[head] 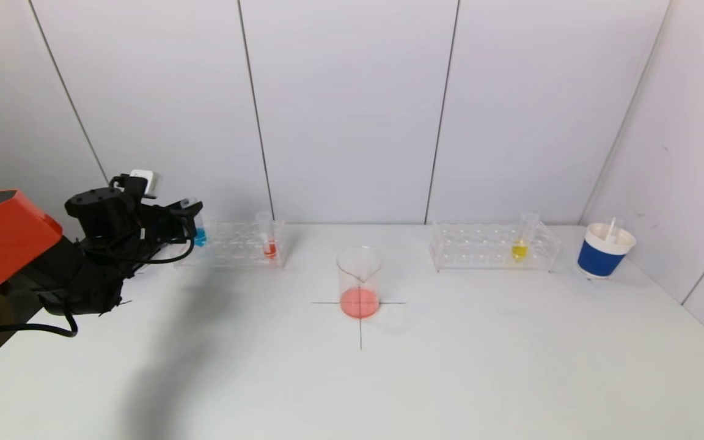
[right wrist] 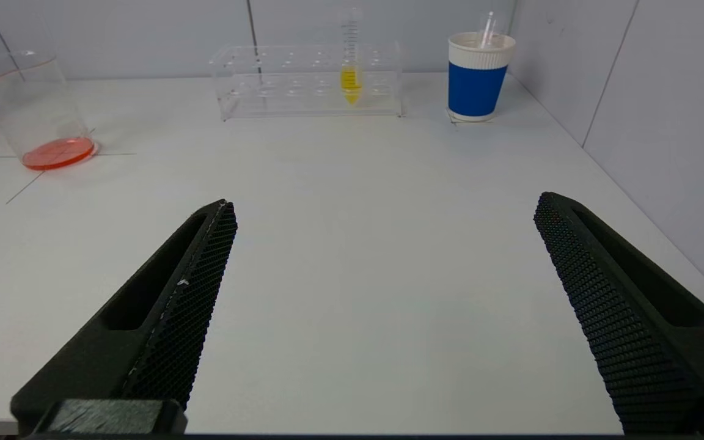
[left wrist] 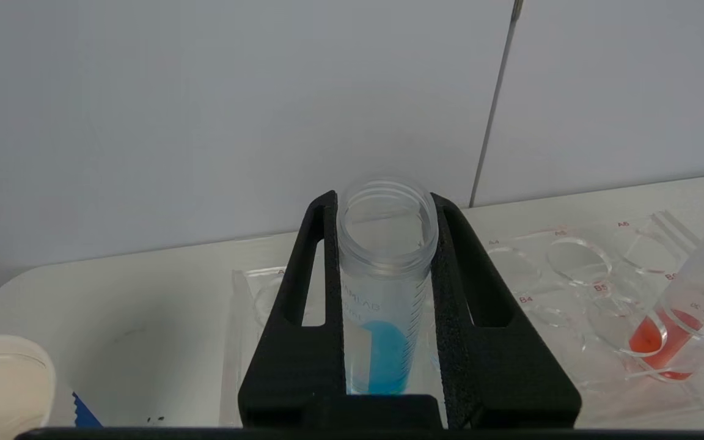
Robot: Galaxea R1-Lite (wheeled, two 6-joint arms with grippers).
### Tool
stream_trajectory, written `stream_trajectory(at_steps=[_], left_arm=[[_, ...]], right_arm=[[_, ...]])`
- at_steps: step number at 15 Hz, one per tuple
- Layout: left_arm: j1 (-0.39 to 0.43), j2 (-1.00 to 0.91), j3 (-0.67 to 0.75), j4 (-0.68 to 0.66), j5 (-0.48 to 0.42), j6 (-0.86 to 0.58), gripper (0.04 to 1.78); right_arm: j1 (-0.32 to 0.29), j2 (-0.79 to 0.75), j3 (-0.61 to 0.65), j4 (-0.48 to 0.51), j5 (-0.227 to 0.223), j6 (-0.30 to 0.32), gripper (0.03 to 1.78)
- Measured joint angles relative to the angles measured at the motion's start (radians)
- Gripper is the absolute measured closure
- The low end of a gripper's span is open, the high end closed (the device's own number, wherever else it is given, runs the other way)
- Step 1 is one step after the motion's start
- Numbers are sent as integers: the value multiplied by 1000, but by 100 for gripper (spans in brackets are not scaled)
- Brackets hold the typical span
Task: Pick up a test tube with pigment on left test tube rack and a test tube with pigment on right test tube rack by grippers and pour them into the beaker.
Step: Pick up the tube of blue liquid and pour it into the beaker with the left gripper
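In the beaker (head: 359, 282), red liquid (head: 359, 302)

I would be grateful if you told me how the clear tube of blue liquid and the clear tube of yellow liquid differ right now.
The clear tube of blue liquid is clamped between the fingers of the left gripper at the left rack's outer end; the clear tube of yellow liquid stands untouched in the right rack, with the open right gripper hanging far short of it. Their pigments differ: blue against yellow. Both are clear, uncapped and only partly filled.
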Motion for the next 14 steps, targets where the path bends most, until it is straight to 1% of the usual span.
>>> stream_trajectory(at_steps=[5,14], left_arm=[[-3,-36,-47,60,5,0,138],[-9,-128,-92,172,5,0,138]], right_arm=[[0,0,0,0,0,0,4],[0,0,0,0,0,0,4]])
